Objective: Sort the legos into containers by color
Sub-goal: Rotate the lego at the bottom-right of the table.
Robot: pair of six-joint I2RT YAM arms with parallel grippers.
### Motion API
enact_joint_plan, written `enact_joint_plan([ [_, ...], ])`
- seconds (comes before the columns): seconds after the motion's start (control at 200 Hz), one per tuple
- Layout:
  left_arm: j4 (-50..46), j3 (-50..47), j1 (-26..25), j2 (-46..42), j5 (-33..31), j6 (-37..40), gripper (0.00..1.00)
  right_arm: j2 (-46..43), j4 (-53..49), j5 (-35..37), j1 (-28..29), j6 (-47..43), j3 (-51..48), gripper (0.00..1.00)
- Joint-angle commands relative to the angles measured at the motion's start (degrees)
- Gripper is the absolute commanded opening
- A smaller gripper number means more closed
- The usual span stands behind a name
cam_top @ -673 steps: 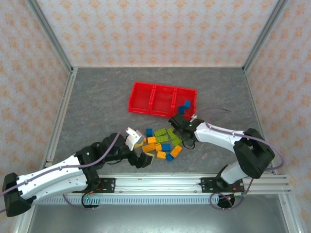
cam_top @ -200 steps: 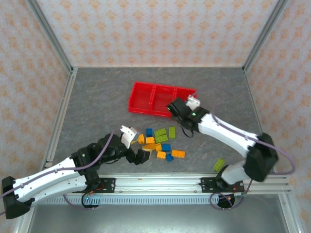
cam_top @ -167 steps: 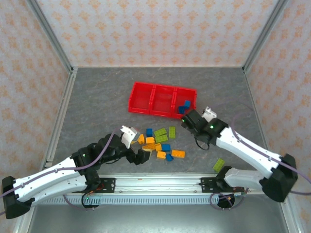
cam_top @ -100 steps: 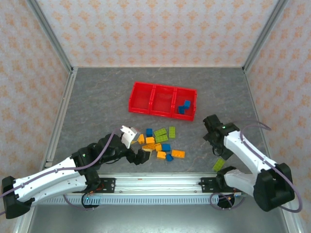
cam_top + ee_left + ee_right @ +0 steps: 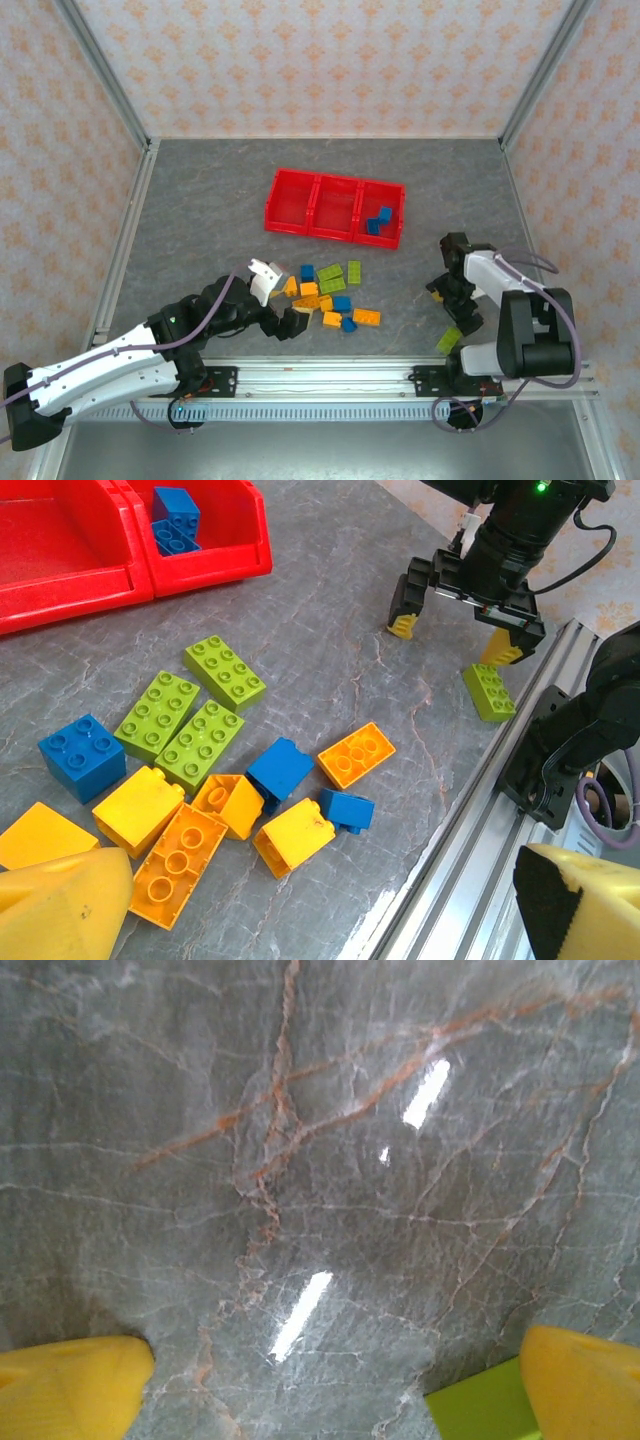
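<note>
I see left jaws and right jaws wide open, empty; the right hang beside a lime green studded plastic brick point(image 5: 449, 339) by the front edge of the tabletop point(image 5: 200, 225).

There are three joined red bins point(image 5: 291, 200), four green bricks point(image 5: 225, 672), six orange-yellow bricks point(image 5: 355, 753) and five blue bricks point(image 5: 82, 756): three on the counter point(image 5: 200, 220), two in a bin.
</note>
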Motion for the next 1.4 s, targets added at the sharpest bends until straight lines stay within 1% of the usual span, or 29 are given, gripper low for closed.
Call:
enact_joint_plan([
  [0.0, 0.79, -0.32, -0.24, -0.32, 1.2, 1.12, 0.99, -0.49, 3.62, -3.05, 2.11, 5.54, -5.07, 1.0],
  [0.08, 0.94, -0.32, -0.26, -0.05, 1.64, 1.17, 0.99, -2.53, 2.48, 0.03, 3.28, 6.83, -5.93, 1.0],
  [0.13, 0.96, -0.32, -0.25, 0.18, 1.6, 1.17, 0.99, -3.47, 3.36, 0.29, 3.38, 6.86, -7.1, 1.0],
  [0.19, 0.88, -0.32, -0.28, 0.51, 1.51, 1.17, 0.99, -4.04, 6.43, -1.49, 3.47, 7.57, -9.62, 1.0],
  [0.255, 0.86, -0.32, -0.22, 0.9, 1.4, 1.24, 0.99, -4.58, 11.23, -5.03, 4.4, 9.65, -12.71, 1.0],
  [0.38, 0.7, -0.32, -0.26, 1.71, 0.72, 1.06, 0.99, -5.17, 17.04, -8.8, 8.41, 15.01, -14.89, 1.0],
  [0.425, 0.7, -0.31, -0.3, 2.1, 0.43, 1.0, 0.99, -5.53, 18.76, -10.1, 9.99, 16.91, -14.53, 1.0],
  [0.486, 0.6, -0.23, -0.22, 2.65, 0.12, 0.99, 0.99, -5.75, 19.81, -10.08, 12.59, 19.5, -12.97, 1.0],
  [0.586, 0.44, -0.14, -0.23, 3.65, -0.18, 0.99, 0.99, -3.74, 20.5, -10.15, 16.22, 21.24, -8.72, 1.0],
  [0.661, 0.22, -0.05, -0.22, 4.24, -0.28, 0.99, 0.99, -2.25, 21.04, -10.28, 17.57, 21.48, -5.75, 1.0],
  [0.756, 0.15, 0.04, -0.24, 4.54, -0.57, 0.99, 0.99, -1.71, 21.92, -11.16, 17.76, 21.1, -2.94, 1.0],
  [0.851, 0.09, 0.04, -0.23, 4.54, -0.96, 0.95, 0.99, -1.86, 19.26, -10.6, 17.72, 18.91, 1.23, 1.0],
  [0.921, 0.09, 0.04, -0.3, 4.47, -1.13, 0.91, 0.99, -2.62, 15.48, -9.49, 17.8, 17.21, 4.34, 1.0],
  [1.071, 0.05, 0.12, -0.28, 4.45, -1.11, 0.91, 0.99, -6.02, 1.75, -1.83, 18.01, 14.32, 9.91, 1.0],
  [1.161, 0.09, 0.12, -0.29, 4.27, -0.9, 1.0, 0.99, -7.01, -3.64, 1.18, 18.11, 12.54, 11.41, 1.0],
  [1.266, 0.18, 0.12, -0.25, 4.05, -0.69, 0.99, 0.99, -7.66, -6.17, 1.26, 18.79, 11.49, 10.58, 1.0],
  [1.397, 0.09, 0.12, -0.28, 3.68, -0.98, 0.99, 0.99, -7.16, -7.4, -0.13, 22.32, 10.2, 9.58, 1.0],
])
